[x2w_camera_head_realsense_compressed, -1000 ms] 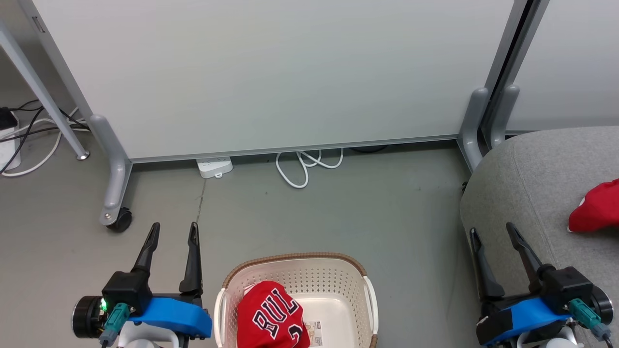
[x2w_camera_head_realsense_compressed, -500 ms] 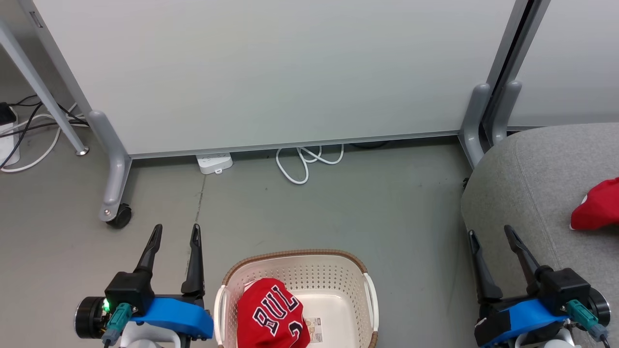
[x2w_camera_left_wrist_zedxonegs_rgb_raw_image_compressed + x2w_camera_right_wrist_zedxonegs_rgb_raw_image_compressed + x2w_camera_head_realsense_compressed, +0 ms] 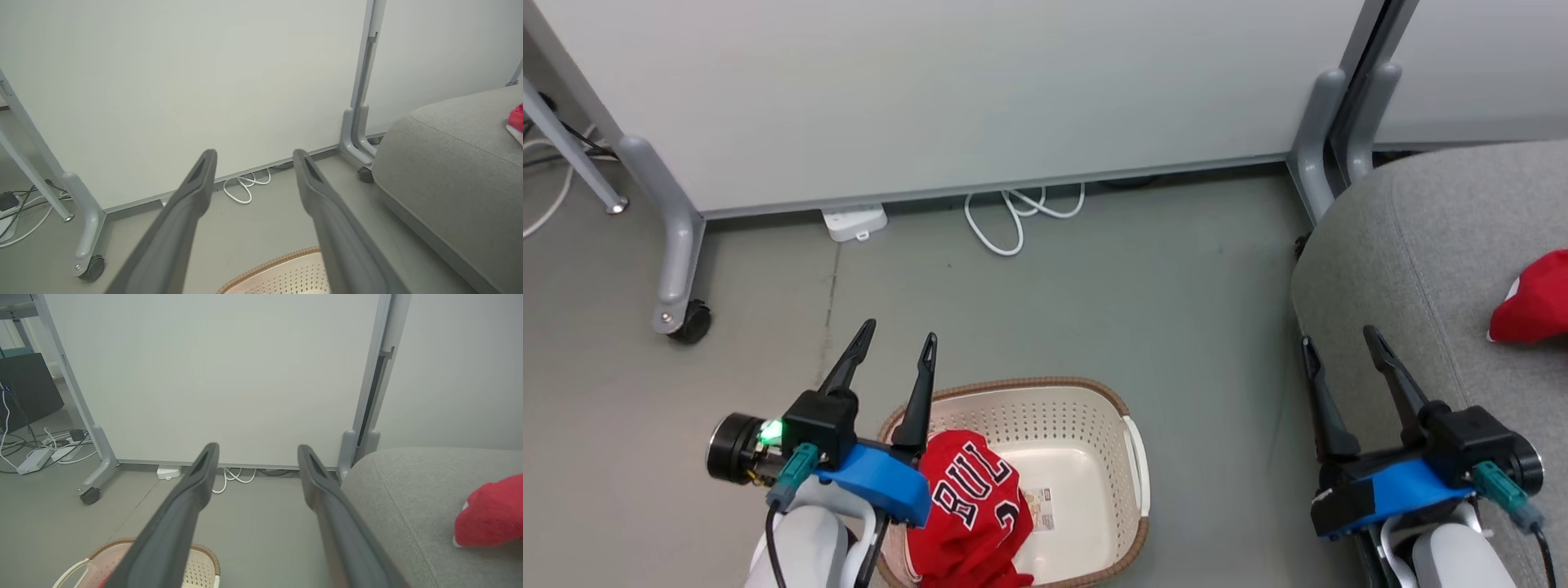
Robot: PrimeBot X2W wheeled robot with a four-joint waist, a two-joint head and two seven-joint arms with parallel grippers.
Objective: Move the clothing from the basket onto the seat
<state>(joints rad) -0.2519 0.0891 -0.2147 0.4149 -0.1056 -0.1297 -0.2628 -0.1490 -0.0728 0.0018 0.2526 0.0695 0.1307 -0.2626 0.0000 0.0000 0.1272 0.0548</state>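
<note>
The head camera looks steeply down from high above the floor (image 3: pixel 1135 286). It faces a white panel (image 3: pixel 947 90) along the floor's far edge, with the basket (image 3: pixel 1045 412) close at the near edge and the seat (image 3: pixel 1421 245) on the right. Both wrist cameras sit lower, looking forward toward that panel. All three views share the panel, the coiled white cable (image 3: pixel 1005 216) at its foot, the basket's rim and the seat.

Grey floor (image 3: pixel 1176 310) carries the basket (image 3: pixel 1045 415), a cable coil (image 3: pixel 1005 224), a power strip (image 3: pixel 854 222) — the seat (image 3: pixel 1405 245), one red garment (image 3: pixel 1535 298).
</note>
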